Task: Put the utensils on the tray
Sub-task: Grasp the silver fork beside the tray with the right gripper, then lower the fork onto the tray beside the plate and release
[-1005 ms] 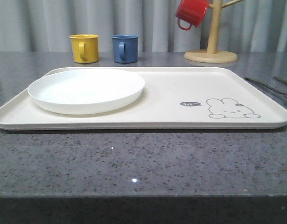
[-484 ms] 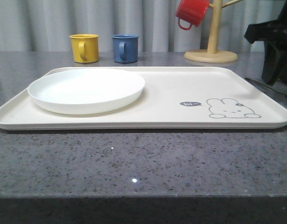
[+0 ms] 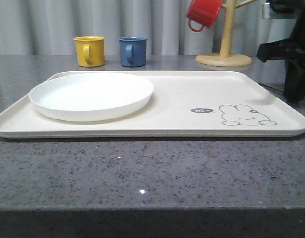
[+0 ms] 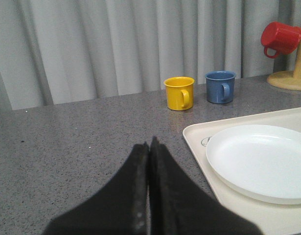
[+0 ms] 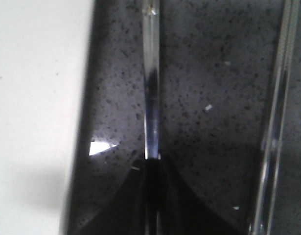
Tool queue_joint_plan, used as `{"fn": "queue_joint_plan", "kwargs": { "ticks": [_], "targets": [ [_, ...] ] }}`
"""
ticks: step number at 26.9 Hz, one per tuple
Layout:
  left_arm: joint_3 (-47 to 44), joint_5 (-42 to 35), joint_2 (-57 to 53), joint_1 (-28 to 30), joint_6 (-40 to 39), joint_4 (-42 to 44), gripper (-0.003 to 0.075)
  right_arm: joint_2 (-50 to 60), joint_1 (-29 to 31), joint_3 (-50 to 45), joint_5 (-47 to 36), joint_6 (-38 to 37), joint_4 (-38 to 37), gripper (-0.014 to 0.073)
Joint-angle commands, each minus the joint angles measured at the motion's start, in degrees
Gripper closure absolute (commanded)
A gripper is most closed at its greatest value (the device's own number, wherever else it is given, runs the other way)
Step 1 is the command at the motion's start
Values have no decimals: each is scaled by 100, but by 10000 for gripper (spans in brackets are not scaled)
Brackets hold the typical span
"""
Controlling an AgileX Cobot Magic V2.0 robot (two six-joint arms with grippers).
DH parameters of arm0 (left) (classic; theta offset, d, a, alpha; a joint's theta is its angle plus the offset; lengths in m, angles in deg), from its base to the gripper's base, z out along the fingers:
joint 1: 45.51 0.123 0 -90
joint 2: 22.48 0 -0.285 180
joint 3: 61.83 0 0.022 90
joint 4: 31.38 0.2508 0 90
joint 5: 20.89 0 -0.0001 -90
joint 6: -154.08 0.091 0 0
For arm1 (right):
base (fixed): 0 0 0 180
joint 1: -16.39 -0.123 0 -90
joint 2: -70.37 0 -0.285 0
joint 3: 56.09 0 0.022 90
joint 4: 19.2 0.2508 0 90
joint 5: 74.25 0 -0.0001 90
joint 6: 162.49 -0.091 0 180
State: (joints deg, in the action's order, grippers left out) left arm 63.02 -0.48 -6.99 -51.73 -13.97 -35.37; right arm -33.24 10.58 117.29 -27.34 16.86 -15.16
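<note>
Two utensils lie on the bench (image 3: 142, 178) off the tray (image 3: 182, 101). Front: right gripper (image 3: 295, 74) beside the rim. Left wrist: left gripper (image 4: 149, 147) clenched, empty. Right wrist: fingers (image 5: 135, 196) closing around a utensil handle (image 5: 151, 88); thin, likely to slip.

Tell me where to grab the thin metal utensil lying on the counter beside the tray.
Grip the utensil across its narrow shaft, coming straight down from above. It lies flat on the counter, apart from the tray, so its thin sides are the reachable faces.
</note>
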Motion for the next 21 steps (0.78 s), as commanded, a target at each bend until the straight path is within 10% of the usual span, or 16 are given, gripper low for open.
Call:
{"fn": "queue_joint_plan", "kwargs": {
  "ticks": [1, 21],
  "targets": [
    [159, -480, 70, 7, -47, -65, 738, 338, 11, 170, 14, -34, -5, 615],
    [159, -480, 70, 7, -47, -65, 738, 144, -2321, 1873, 1037, -2725, -864, 615]
  ]
}}
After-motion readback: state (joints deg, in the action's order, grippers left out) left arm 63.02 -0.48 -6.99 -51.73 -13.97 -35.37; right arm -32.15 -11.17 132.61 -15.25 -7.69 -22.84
